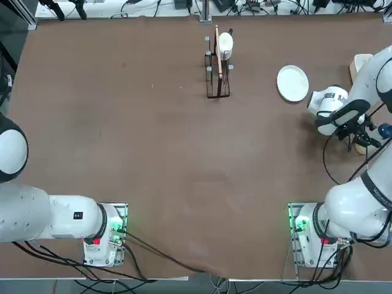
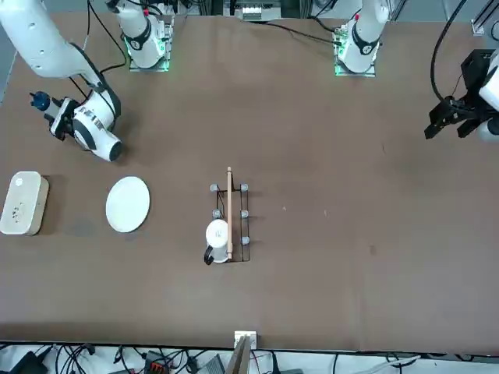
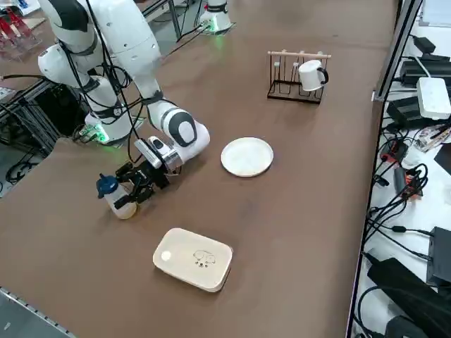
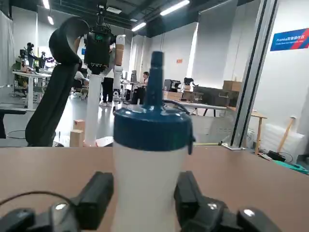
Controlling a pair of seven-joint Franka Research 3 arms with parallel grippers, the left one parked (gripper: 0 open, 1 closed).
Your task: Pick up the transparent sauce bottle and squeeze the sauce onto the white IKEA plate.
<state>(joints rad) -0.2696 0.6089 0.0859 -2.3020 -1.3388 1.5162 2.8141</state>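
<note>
Near the right edge of the brown table (image 1: 184,153), the black right gripper (image 4: 144,186) is holding the translucent blue-capped squeeze bottle (image 4: 148,166).

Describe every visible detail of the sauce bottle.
The bottle is squat, translucent and whitish, apparently plastic, yellowish near its base. Its dark blue cap tapers into a narrow spout, with a strap at one side. It stands about upright near the right arm's base, away from the plate, its body between the two sides of the right pincer; whether they press on it, I can't tell.
</note>
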